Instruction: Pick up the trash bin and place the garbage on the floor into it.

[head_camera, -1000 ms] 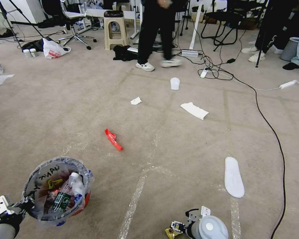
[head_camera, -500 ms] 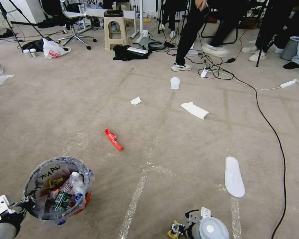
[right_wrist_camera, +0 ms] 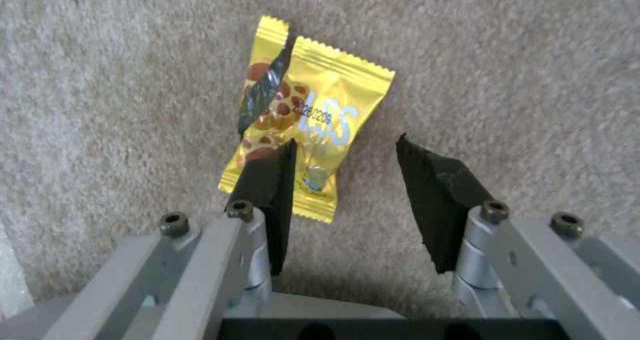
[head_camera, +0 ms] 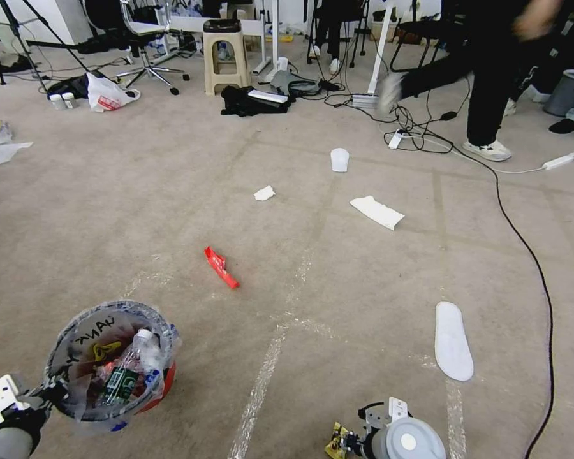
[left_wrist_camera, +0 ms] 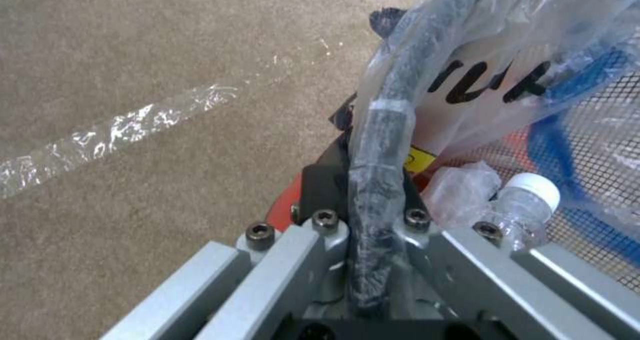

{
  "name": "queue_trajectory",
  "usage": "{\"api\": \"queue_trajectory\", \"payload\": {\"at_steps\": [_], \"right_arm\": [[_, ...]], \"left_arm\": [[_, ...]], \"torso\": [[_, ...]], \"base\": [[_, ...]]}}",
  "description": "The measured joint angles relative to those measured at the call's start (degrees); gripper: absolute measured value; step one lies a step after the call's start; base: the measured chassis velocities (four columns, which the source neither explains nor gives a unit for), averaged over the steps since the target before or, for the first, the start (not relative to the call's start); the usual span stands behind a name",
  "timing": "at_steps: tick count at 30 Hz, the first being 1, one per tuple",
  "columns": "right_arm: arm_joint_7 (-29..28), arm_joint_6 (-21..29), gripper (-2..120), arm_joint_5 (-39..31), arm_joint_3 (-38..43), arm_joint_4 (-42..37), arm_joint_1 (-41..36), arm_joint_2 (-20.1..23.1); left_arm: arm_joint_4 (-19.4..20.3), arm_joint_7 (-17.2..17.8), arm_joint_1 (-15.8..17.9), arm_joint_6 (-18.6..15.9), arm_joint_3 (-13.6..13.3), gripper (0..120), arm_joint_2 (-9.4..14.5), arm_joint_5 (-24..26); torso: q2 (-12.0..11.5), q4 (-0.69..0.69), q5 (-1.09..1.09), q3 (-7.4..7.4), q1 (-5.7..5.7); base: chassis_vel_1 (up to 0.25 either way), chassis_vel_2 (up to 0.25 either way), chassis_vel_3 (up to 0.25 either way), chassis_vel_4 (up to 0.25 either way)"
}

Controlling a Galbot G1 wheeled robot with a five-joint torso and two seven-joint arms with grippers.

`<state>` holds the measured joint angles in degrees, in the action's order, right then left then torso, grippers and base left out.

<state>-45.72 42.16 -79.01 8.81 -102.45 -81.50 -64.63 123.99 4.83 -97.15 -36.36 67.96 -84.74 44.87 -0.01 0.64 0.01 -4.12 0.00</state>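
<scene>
While the right gripper (right_wrist_camera: 343, 172) hangs low over the floor (head_camera: 338, 357) with its jaws spread and nothing between them, the yellow wrapper (right_wrist_camera: 307, 120) lies flat on the carpet just ahead of the tips, nearer one pad than the other. That offset is the first hazard — closing from here would, I judge, catch only an edge of the slick foil, or push it along the pile instead of lifting it. A flat packet gives the pads little to bite, so they may also scrape the carpet and come up with nothing.

On the robot's left, the left gripper (left_wrist_camera: 373, 215) is clamped on the rim of the trash bin (head_camera: 111, 363), with the clear liner bunched under the pads. The bin is held just off the carpet and already carries a bottle and wrappers; a hold on film as well as on rim could slip, and a tilt would tip the contents out.

Farther out lies a red wrapper (head_camera: 220, 267), then a crumpled tissue (head_camera: 263, 193), a white paper (head_camera: 376, 211) and a white cup (head_camera: 339, 160). A white slipper (head_camera: 453, 341) to the right is not litter — mistaking it would waste a reach. Beyond these, a black cable (head_camera: 529, 268) crosses the carpet and a person is walking past; either could foul the base if it drives that way.
</scene>
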Motion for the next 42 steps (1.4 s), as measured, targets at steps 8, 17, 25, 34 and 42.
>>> {"api": "queue_trajectory", "payload": {"at_steps": [8, 17, 25, 34, 42], "right_arm": [[0.42, 0.0, 38, 1.16, -0.33, 0.46, 0.02, 0.12], [0.73, -0.01, 38, 0.94, -0.92, 0.52, 0.74, 0.13], [1.92, -0.02, 38, 0.98, -1.77, 0.91, 0.84, 0.31], [2.89, -0.03, 38, 1.69, -2.31, 0.87, 0.65, 0.84], [2.98, -0.03, 38, 1.77, -2.75, 0.6, 0.94, 0.52]], "left_arm": [[0.31, -0.07, -0.15, 0.02, -0.12, 1, -0.19, -0.04], [0.44, -0.1, -0.52, 0.05, 0.25, 1, -0.15, -0.04], [0.28, -0.1, -0.17, 0.07, 0.09, 1, -0.33, -0.18], [0.13, -0.07, 0.05, 0.07, -0.03, 1, -0.37, -0.31], [0.14, -0.07, -0.09, 0.07, 0.07, 1, -0.36, -0.31]], "torso": [[0.01, 0.0, 0.0, 0.0, 0.0], [0.0, -0.01, -0.01, 0.0, 0.0], [0.01, 0.0, -0.01, 0.0, 0.0], [0.01, 0.0, -0.01, 0.0, 0.0], [0.02, 0.0, -0.01, 0.0, 0.0]], "base": [[0.0, 0.0, 0.0, 0.0], [0.0, 0.0, 0.0, 0.0], [0.0, 0.0, 0.0, 0.0], [0.0, 0.0, 0.0, 0.0], [0.0, 0.0, 0.0, 0.0]]}}
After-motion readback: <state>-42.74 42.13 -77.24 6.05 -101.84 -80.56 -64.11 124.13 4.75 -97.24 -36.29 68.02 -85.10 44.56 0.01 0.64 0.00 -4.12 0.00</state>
